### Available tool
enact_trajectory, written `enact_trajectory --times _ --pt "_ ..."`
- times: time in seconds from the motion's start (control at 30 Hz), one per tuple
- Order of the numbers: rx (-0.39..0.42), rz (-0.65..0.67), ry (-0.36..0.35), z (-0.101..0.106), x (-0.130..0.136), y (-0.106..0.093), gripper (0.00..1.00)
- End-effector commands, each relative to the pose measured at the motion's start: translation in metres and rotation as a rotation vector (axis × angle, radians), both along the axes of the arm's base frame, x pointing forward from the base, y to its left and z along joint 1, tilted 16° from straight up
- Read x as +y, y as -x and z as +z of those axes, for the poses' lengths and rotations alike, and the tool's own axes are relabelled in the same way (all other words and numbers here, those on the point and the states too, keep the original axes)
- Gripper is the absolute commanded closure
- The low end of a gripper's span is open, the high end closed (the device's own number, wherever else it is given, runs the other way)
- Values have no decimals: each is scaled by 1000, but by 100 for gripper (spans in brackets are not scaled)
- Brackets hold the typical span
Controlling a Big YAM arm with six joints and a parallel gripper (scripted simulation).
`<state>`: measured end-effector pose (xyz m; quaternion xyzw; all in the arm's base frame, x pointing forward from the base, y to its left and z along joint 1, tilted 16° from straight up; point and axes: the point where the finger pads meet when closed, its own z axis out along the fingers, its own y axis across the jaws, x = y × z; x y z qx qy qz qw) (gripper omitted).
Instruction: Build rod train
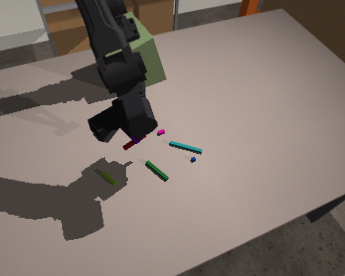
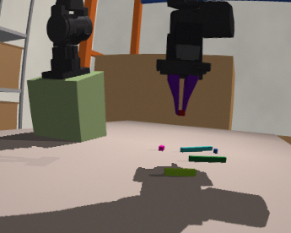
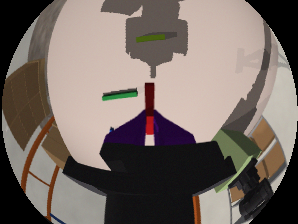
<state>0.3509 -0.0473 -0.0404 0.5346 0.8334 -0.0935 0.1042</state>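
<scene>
My gripper is shut on the red rod and holds it level, well above the table. The magenta rod lies flat on its own. The blue rod lies flat near the turquoise rod, apart from it. The green rod and the lime rod lie flat and apart. No two rods on the table are end to end. In the wrist view the fingers hide much of the area behind them.
The table carries the rods. A green block under the arm's base stands at the back in the top view. The arm's shadow falls over the lime rod. The table's front edge is well away from the rods.
</scene>
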Motion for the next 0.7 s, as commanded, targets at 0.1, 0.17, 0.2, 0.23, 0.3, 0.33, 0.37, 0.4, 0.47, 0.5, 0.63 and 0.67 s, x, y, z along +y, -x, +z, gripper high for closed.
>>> enact_trajectory --times 0.1,0.17,0.2,0.23,0.3,0.33,0.37,0.4,0.47,0.5,0.63,0.67 --pt "-42 -5 1 25 10 -20 96" --pt "-18 -5 1 17 10 -17 96" --pt "-23 -5 1 19 9 -17 96" --pt "-31 -5 1 22 9 -19 96" --pt "-43 -5 1 24 9 -21 96" --pt "-43 -5 1 24 9 -21 96" --pt "-43 -5 1 24 9 -21 96" --pt "-43 -5 1 24 9 -21 96" --pt "-43 -5 1 24 9 -21 96" --pt "-43 -5 1 24 9 -21 96" --pt "-43 -5 1 24 9 -21 96" --pt "-43 -5 1 24 9 -21 96"
